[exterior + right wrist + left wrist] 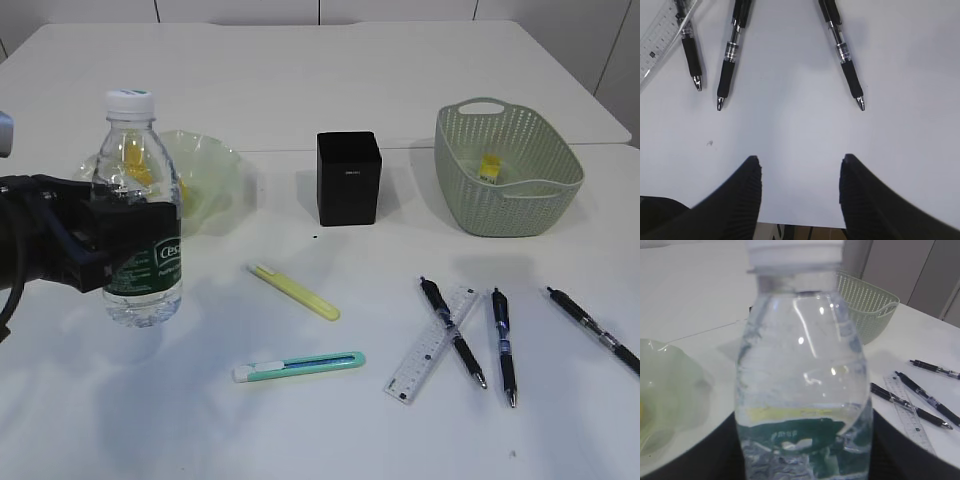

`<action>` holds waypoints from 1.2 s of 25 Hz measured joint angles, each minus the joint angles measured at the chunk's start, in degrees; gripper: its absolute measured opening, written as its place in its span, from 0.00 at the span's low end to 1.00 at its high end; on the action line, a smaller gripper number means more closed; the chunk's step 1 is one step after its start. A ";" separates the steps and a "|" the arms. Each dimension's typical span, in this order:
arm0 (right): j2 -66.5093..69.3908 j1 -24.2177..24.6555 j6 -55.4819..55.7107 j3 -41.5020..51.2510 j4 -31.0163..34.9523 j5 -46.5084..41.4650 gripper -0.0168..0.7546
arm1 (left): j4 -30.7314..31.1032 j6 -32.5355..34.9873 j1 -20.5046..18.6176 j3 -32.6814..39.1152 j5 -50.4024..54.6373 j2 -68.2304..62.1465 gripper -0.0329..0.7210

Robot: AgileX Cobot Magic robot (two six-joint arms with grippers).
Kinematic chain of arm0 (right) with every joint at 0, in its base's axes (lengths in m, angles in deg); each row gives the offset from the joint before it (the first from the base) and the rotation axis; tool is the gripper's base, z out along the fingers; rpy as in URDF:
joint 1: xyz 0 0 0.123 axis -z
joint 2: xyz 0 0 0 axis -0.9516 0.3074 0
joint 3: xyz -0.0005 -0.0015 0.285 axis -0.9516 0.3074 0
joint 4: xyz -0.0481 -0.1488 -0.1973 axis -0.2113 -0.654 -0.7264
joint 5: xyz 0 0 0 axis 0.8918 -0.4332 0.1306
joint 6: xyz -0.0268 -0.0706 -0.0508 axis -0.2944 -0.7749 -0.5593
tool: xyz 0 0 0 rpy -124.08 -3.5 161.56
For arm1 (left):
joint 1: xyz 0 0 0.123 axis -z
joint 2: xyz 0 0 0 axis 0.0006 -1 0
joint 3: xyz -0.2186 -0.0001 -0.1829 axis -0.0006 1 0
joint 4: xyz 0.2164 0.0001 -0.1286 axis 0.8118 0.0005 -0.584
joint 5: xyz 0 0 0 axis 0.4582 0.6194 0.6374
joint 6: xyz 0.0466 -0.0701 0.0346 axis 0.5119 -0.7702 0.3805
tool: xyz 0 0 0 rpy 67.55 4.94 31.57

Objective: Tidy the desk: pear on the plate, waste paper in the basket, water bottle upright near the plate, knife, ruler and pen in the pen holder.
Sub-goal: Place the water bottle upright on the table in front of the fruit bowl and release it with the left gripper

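the left gripper [120, 245] clamps the water bottle [141, 210] upright, plate [215, 160] just behind it, while the right gripper [800, 192] hangs open short of the pens [730, 55].

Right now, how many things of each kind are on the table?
Pens: 3
Knives: 2
Ruler: 1
Bottle: 1
Plate: 1
Pen holder: 1
Basket: 1
Paper scrap, in the basket: 1
Pear, on the plate: 1
Total: 12
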 joint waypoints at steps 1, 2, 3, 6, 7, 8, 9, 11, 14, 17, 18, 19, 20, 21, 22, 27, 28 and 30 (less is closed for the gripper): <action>0.00 0.00 0.00 0.00 0.00 0.13 0.51 | -0.14 0.27 0.00 0.00 -0.28 -0.13 0.56; 0.00 0.00 0.00 0.00 0.00 0.35 0.51 | -0.72 1.16 0.00 0.00 -0.74 -0.27 0.56; 0.00 0.00 0.00 0.00 0.00 0.63 0.51 | -1.39 2.77 0.00 0.00 -1.25 -0.73 0.56; 0.00 0.00 0.00 0.00 0.00 1.14 0.51 | -4.38 9.89 0.00 0.00 -4.75 -3.45 0.56; 0.00 0.00 0.00 0.00 0.00 1.14 0.51 | -5.36 11.98 0.00 0.00 -6.99 -4.77 0.56; 0.00 0.00 0.00 0.00 0.00 1.23 0.51 | -6.63 14.18 0.00 0.00 -9.39 -6.05 0.56; 0.00 0.00 0.00 0.00 0.00 1.23 0.51 | -8.12 15.95 0.00 0.00 -12.52 -7.76 0.56; 0.00 0.00 0.00 0.00 0.00 1.23 0.51 | -11.24 17.85 0.00 -0.12 -16.55 -11.36 0.56; 0.00 0.00 0.00 0.00 -0.10 1.26 0.51 | -14.75 19.81 0.00 -0.22 -17.08 -15.74 0.56; 0.00 0.00 0.00 0.00 -0.10 1.26 0.51 | -16.53 23.42 -0.02 -0.25 -16.85 -18.51 0.56; 0.00 0.00 0.00 0.00 -0.10 1.26 0.51 | -16.53 23.83 -0.02 -0.62 -16.85 -19.40 0.56; 0.00 0.00 0.00 0.00 -0.10 1.26 0.51 | -16.53 24.25 -0.02 -1.19 -16.85 -20.26 0.56; 0.00 0.00 0.00 0.00 -0.10 1.26 0.51 | -16.53 24.40 -0.02 -1.76 -16.97 -21.36 0.56; 0.00 0.00 0.00 0.00 -0.10 1.26 0.51 | -16.53 24.54 -0.02 -2.54 -16.97 -22.52 0.56; 0.00 0.00 0.00 0.00 -0.10 1.26 0.51 | -16.53 24.64 -0.02 -3.35 -16.97 -23.71 0.56; 0.00 0.00 0.00 0.00 -0.10 1.26 0.51 | -16.53 24.63 -0.02 -6.92 -17.18 -29.35 0.56; 0.00 0.00 0.00 0.00 -0.10 1.26 0.51 | -16.53 24.63 -0.02 -7.47 -17.18 -30.38 0.56; 0.00 0.00 0.00 0.00 -0.10 1.26 0.51 | -16.53 24.63 -0.02 -8.24 -17.21 -32.19 0.56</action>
